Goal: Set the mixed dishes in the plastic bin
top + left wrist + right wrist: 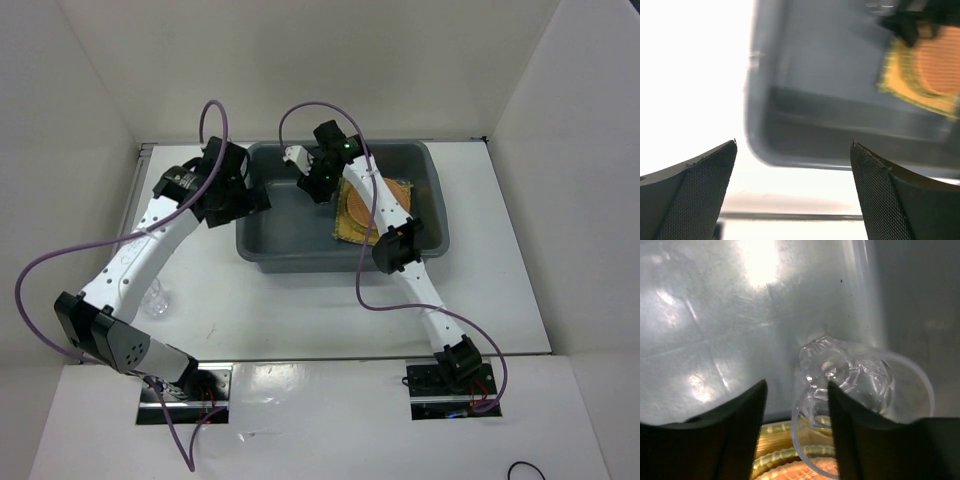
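- Bin (290, 255) on the surface (300, 310).
- Mat (347, 233) in the bin's 3 o'clock half, disc (358, 205) on it.
- One cup (155, 298) on the surface, 8 o'clock of the bin.
- Second cup (855, 385) in the bin, beside the mat.

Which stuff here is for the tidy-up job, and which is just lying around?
For the job: plastic bin, yellow mat, orange disc, glass cup in the bin, glass cup on the table.
Just lying about: purple cables, black loop.
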`<state>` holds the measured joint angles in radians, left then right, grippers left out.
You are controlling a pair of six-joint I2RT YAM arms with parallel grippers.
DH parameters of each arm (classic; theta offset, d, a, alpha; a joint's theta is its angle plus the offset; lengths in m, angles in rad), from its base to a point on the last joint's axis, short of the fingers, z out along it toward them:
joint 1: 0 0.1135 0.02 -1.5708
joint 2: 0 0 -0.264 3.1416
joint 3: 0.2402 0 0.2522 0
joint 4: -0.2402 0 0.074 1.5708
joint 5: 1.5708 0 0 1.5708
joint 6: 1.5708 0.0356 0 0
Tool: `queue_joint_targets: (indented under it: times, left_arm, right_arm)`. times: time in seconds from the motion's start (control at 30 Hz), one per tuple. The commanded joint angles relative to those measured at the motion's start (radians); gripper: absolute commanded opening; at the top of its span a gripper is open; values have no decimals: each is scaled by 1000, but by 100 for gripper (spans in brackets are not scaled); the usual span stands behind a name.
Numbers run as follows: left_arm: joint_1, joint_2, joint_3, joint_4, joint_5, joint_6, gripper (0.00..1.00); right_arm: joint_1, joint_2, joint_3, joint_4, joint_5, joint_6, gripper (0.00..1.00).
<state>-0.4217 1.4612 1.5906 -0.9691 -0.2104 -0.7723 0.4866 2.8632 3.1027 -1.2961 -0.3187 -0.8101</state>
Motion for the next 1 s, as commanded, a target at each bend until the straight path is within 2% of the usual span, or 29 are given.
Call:
queue_joint_targets:
  times: [0.0,0.07,0.13,0.27,0.3,0.33,0.4,0.43,0.47,0.5,0.53,0.57,0.6,0.7,0.83,0.9,0.97]
  left_arm:
    - [12,-48,3,-158,-177,-19,100]
    - [34,-79,-17,-189,-187,-10,100]
    - [47,-126,-64,-210,-224,-10,100]
    - [57,-209,-161,-229,-242,23,100]
    - [69,-223,-193,-229,-216,53,100]
    - [83,-234,-225,-211,-128,89,100]
    - [106,-234,-299,-221,-92,108,100]
    - [106,-255,-325,-209,-72,108,100]
    - [121,-256,-354,-209,-63,91,100]
    - [132,-265,-382,-209,-63,91,100]
    - [159,-265,-432,-195,-63,76,100]
    - [159,-265,-443,-195,-93,62,100]
    - [173,-265,-443,-195,-112,9,100]
    - [248,-249,-423,-217,-190,-50,100]
    - [388,-249,-437,-129,-135,-41,100]
    - [425,-249,-480,-67,-110,-50,100]
    - [474,-240,-511,-28,-101,-59,100]
  right_arm:
    - [6,-103,37,9,-60,-6,65]
    - [6,-139,37,9,-76,5,79]
    - [6,-163,37,18,-76,28,81]
    - [-32,-261,37,115,-60,214,85]
    - [-52,-310,37,135,-74,259,88]
    - [-75,-332,37,159,-113,305,90]
    - [-156,-382,37,159,-192,401,93]
    - [-184,-393,37,106,-276,416,93]
    - [-225,-403,37,66,-307,416,93]
    - [-235,-413,37,17,-322,334,95]
    - [-235,-444,18,-6,-313,350,96]
    - [-244,-467,-11,-6,-242,362,97]
    - [-273,-487,-68,-6,-241,362,97]
    - [-366,-553,-159,-6,-330,362,97]
    - [-457,-610,-283,-6,-365,362,96]
    - [-514,-656,-317,-6,-443,353,96]
    - [-525,-708,-385,-6,-444,353,96]
